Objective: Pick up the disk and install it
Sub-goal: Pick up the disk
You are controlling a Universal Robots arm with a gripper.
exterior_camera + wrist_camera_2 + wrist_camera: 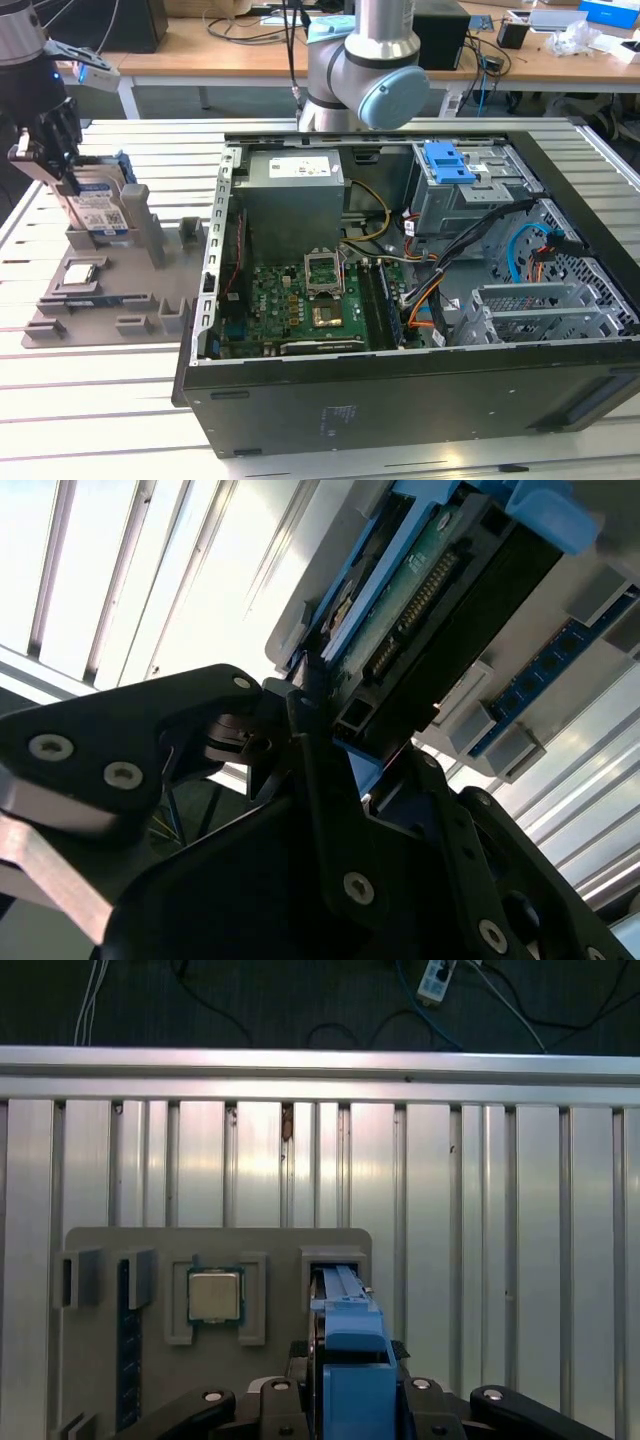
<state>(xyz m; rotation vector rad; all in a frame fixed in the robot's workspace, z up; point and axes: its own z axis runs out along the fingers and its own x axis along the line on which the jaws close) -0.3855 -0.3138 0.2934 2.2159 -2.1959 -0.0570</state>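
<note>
The disk [103, 208] stands on edge in a slot of the grey parts tray [100, 305], at the exterior view's left. Its white-and-blue label faces forward and a blue carrier frame edges it. My gripper [68, 172] reaches down onto its upper end. In the first wrist view the disk's blue frame [350, 1350] sits tight between the two black fingers of the gripper [345, 1400]. The second wrist view shows the disk's connector edge [420, 610] held in the gripper [350, 750]. The gripper is shut on the disk.
An open computer case [400, 400] lies at the exterior view's right, with its motherboard [300, 300], loose cables and a grey drive cage [470, 200] topped by a blue bracket [450, 160]. The tray also holds a processor chip [215, 1295]. The arm's base [360, 70] stands behind the case.
</note>
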